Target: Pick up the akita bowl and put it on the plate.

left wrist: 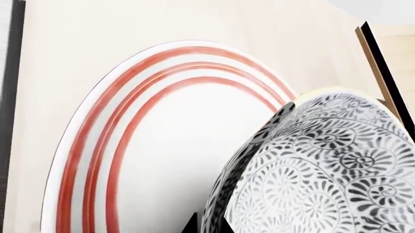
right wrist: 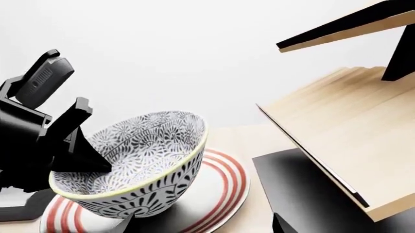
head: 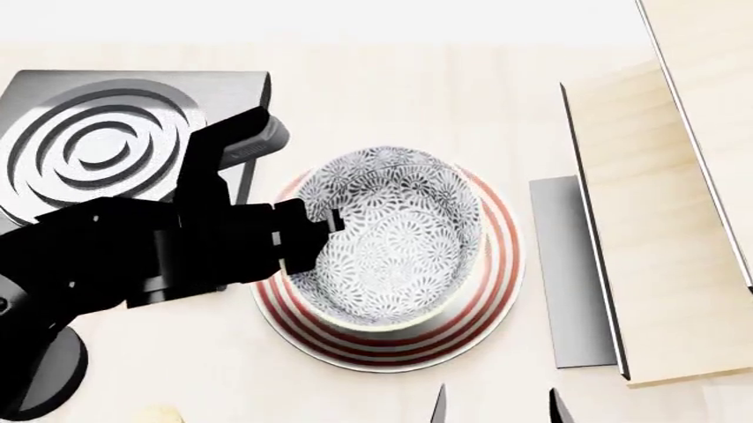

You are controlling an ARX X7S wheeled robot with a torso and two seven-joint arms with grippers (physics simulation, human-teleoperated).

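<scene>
- Bowl (head: 394, 242) sits over the plate (head: 500, 256), tilted in the right wrist view, its far side raised off the red rings.
- Your left gripper (head: 316, 231) is clamped on the bowl's rim: one finger (right wrist: 81, 145) reaches inside the bowl, the other is outside the wall.
- Your right gripper (head: 495, 407) shows only as two dark fingertips, well apart, at the head view's near edge, holding nothing.
- Burner (head: 100, 145) lies just beyond your left arm; wooden shelves (head: 659, 229) stand to the plate's right.
</scene>
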